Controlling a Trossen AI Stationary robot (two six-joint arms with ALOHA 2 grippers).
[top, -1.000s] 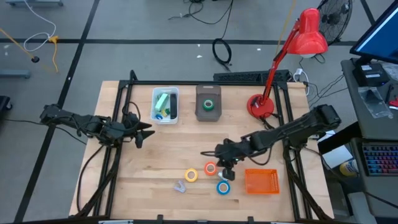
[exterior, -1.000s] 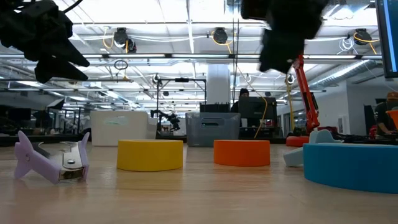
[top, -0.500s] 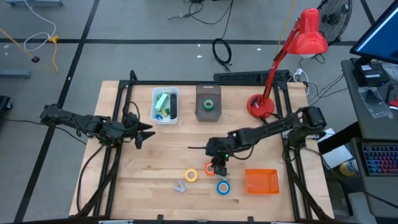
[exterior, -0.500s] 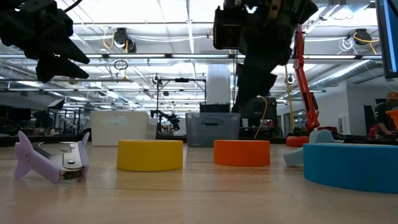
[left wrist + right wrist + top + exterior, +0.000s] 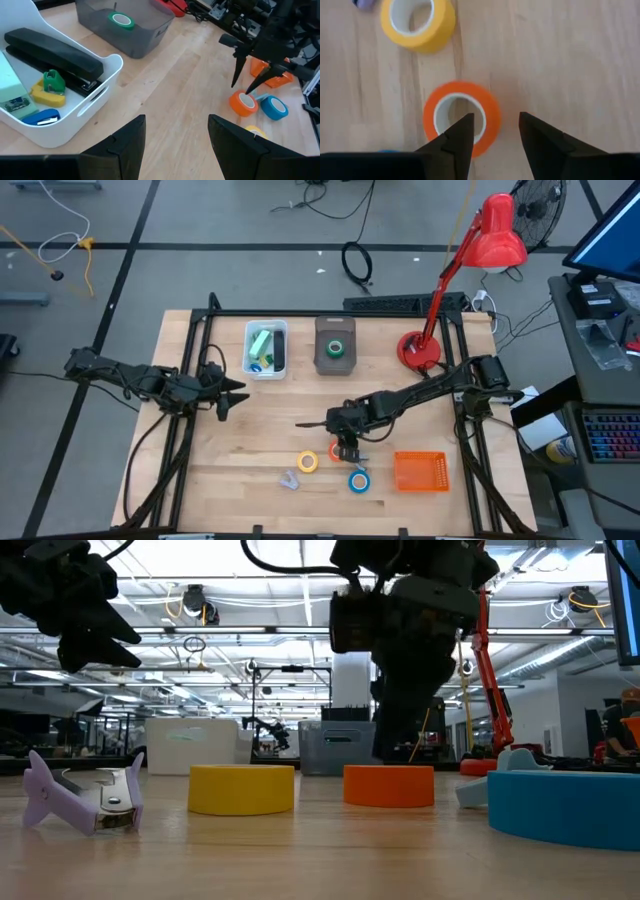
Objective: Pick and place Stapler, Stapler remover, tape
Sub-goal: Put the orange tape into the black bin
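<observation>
Orange tape (image 5: 461, 118) flat on table (image 5: 560, 60)

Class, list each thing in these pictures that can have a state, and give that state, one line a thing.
right gripper: open, above the orange tape roll
left gripper: open, waiting at the table's left side
orange tape roll: flat on the table, not held
yellow tape roll: flat on the table
blue tape roll: flat on the table
green tape roll: inside the grey bin
black stapler: closed, inside the white bin

3 tape rolls (image 5: 338, 454) lie between stapler remover (image 5: 289, 479) and basket (image 5: 420, 471).
</observation>
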